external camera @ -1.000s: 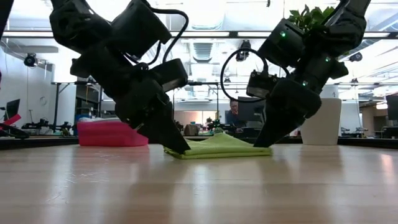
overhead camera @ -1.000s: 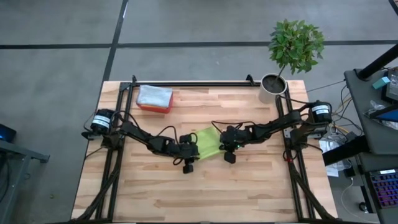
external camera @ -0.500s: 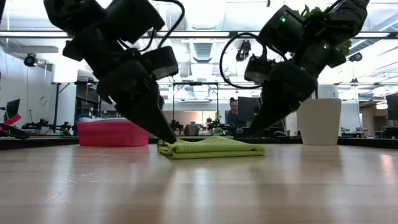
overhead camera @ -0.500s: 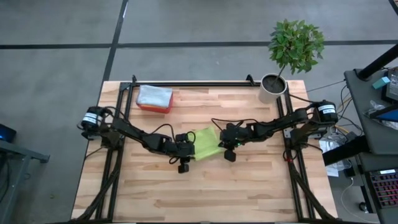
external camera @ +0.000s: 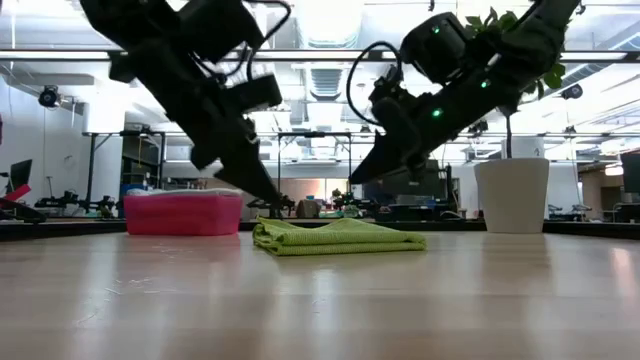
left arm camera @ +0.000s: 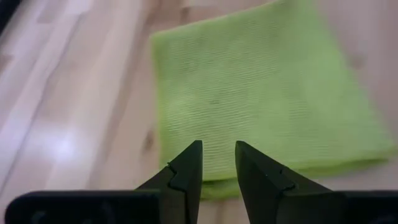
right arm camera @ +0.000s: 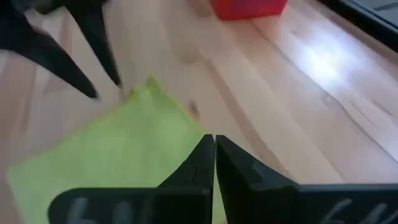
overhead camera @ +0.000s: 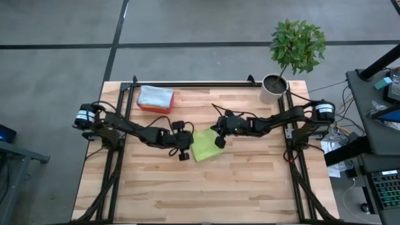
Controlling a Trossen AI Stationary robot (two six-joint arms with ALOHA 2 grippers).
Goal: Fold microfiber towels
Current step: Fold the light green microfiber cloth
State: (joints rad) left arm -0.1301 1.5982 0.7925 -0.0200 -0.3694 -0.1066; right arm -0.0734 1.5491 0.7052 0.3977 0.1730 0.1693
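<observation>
The lime green towel (overhead camera: 205, 145) lies folded flat on the bench (overhead camera: 250, 187) at the centre of the high frame, with nothing gripping it. My left end effector (overhead camera: 183, 154) hangs just left of it, fingers slightly parted and empty; my right end effector (overhead camera: 219, 141) sits above its upper right corner, fingers pressed together, empty. The pink-red bin (overhead camera: 155, 99) with a light blue towel (overhead camera: 156, 95) stands upper left.

One lime green towel (overhead camera: 204, 145) lies on the table (overhead camera: 250, 187). One red bin (overhead camera: 154, 100) holds one light blue towel (overhead camera: 155, 95). One potted plant (overhead camera: 281, 59) stands at the corner.
</observation>
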